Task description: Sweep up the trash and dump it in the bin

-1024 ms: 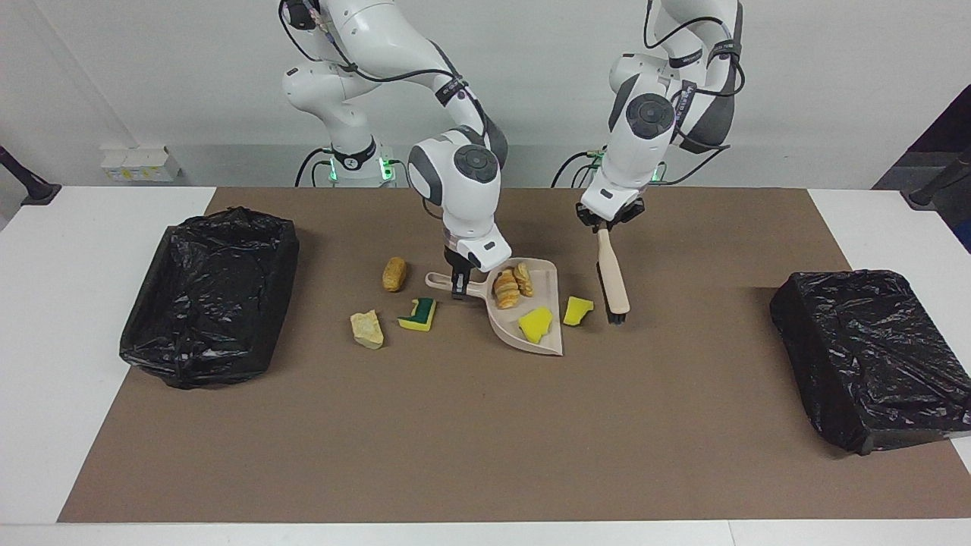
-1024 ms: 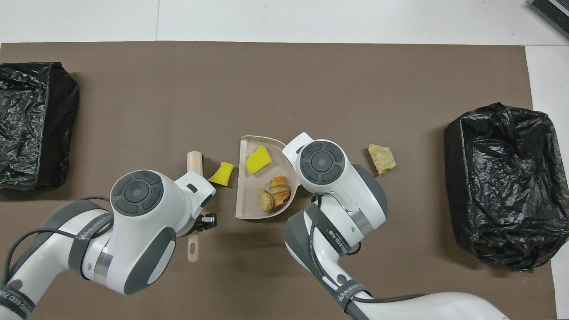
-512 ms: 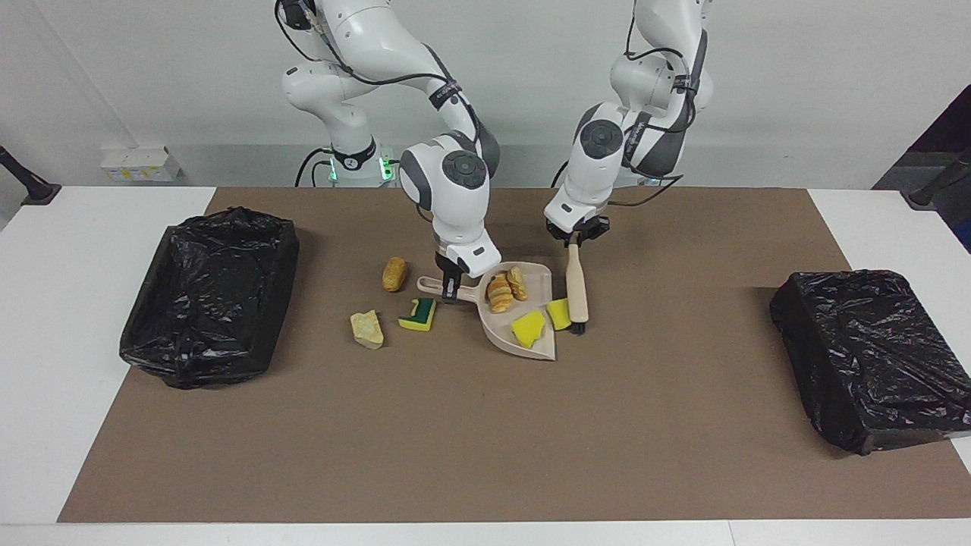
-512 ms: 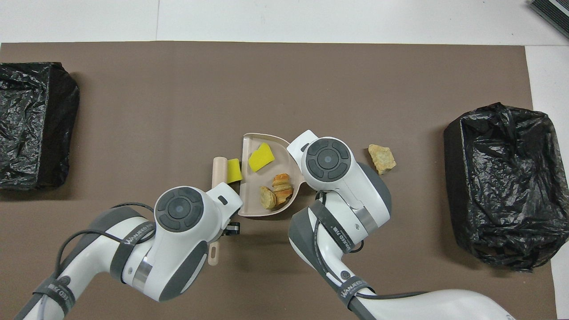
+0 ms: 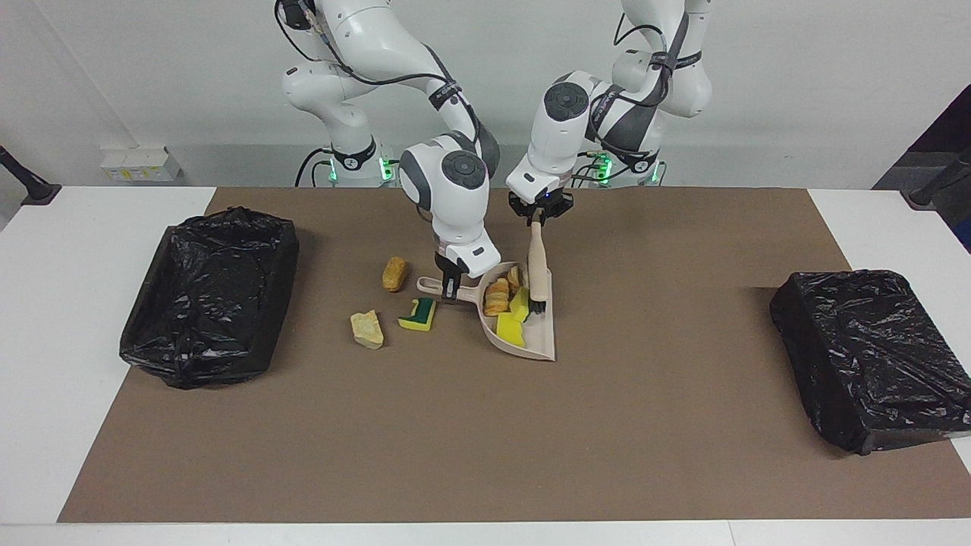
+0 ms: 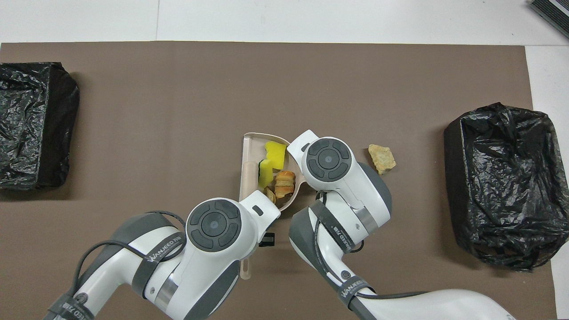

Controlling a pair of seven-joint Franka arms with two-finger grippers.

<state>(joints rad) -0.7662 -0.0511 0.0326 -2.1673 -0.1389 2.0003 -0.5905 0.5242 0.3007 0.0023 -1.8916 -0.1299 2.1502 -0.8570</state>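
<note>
1. A beige plastic dustpan [image 5: 531, 334] with a smooth, flat tray and a raised curved back wall lay mid-desk on a matte brown mat [image 5: 470, 440].
2. The right claw [image 5: 450, 290] was clamped on the dustpan's thin looped handle, at the end toward the right arm's side.
3. The left claw [image 5: 538, 220] was closed on the pale wooden handle of a brush [image 5: 538, 269], whose dark bristles sat inside the pan.
4. Of the trash, two blocky yellow sponge chunks [image 5: 513, 322] and two ridged, tan-orange bread-like pieces [image 5: 498, 296] were bunched in the pan against its back wall, just beside the bristles.
5. Outside the pan lay a green-and-yellow sponge [image 5: 418, 315] near the handle, a rough pale crusty chunk [image 5: 366, 329] farther from the robots, and an oval browned bread piece [image 5: 394, 274] nearer to them.
6. The pan's straight open lip faced the left arm's end of the desk, with bare mat next to it.
7. An open bin lined with crinkled glossy black bag [image 5: 208, 296] stood at the right arm's end, well apart from the scraps.
8. Another black-wrapped bin [image 5: 872, 356] stood at the left arm's end, with wide bare mat between it and the pan.
</note>
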